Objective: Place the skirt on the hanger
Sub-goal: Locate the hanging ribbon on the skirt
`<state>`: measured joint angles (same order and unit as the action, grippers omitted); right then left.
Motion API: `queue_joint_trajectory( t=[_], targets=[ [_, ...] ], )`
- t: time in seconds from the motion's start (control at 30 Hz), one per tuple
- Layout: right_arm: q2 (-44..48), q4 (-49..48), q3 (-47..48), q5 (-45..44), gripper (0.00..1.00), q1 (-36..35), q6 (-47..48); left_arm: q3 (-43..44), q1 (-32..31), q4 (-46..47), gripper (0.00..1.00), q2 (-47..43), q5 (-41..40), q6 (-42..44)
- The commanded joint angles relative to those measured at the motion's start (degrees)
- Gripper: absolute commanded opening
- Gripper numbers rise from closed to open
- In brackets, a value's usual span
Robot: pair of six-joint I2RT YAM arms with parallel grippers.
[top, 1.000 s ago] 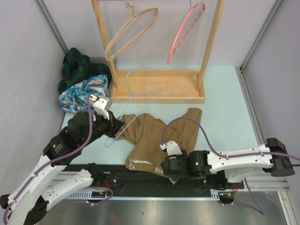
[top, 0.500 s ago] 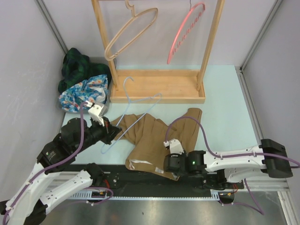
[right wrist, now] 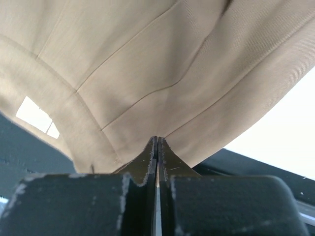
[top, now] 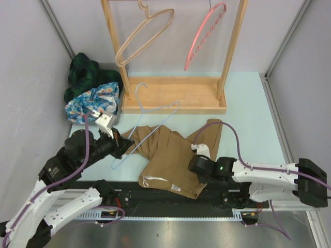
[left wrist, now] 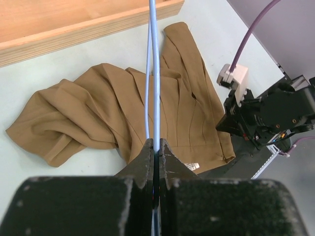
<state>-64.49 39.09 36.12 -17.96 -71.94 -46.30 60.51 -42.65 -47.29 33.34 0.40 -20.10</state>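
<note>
The skirt (top: 165,150), tan and pleated, lies crumpled on the counter (top: 248,129) just in front of the wooden rack (top: 176,95). What looks like its waistband is turned to the side away from the rack. The cloth is judged light, limp and apt to sag or slide, so it is best taken at the waistband, where the doubled fabric is firmest. The right jaws are closed, and a fold of the skirt's edge farthest from the rack appears to be pinched at their tips. The left jaws are clamped on the thin light-blue hanger (left wrist: 155,73), which is held above the skirt with its hook toward the rack's base. The wire is judged springy and smooth, so a firm hold would be needed while the waistband is fed on.
</note>
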Motion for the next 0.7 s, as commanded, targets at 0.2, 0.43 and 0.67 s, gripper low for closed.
queue_joint_trajectory(
  t=[0.2, 0.43, 0.67],
  targets=[
    [-3.97, -6.30, 0.53, -0.42, 0.73, 10.32, 6.13, 0.31, -0.41, 2.90, 0.00, -0.73, -0.14, -0.73],
    [-17.23, -15.44, 5.88, 3.36, 0.69, 18.06, 11.58, 0.84, -0.32, 1.76, 0.00, -1.17, 0.74, 0.06],
    [-30.50, -19.93, 16.50, 4.76, 0.66, 28.68, 18.52, -0.66, -0.41, 3.43, 0.00, -2.76, 6.18, 1.03]
  ],
)
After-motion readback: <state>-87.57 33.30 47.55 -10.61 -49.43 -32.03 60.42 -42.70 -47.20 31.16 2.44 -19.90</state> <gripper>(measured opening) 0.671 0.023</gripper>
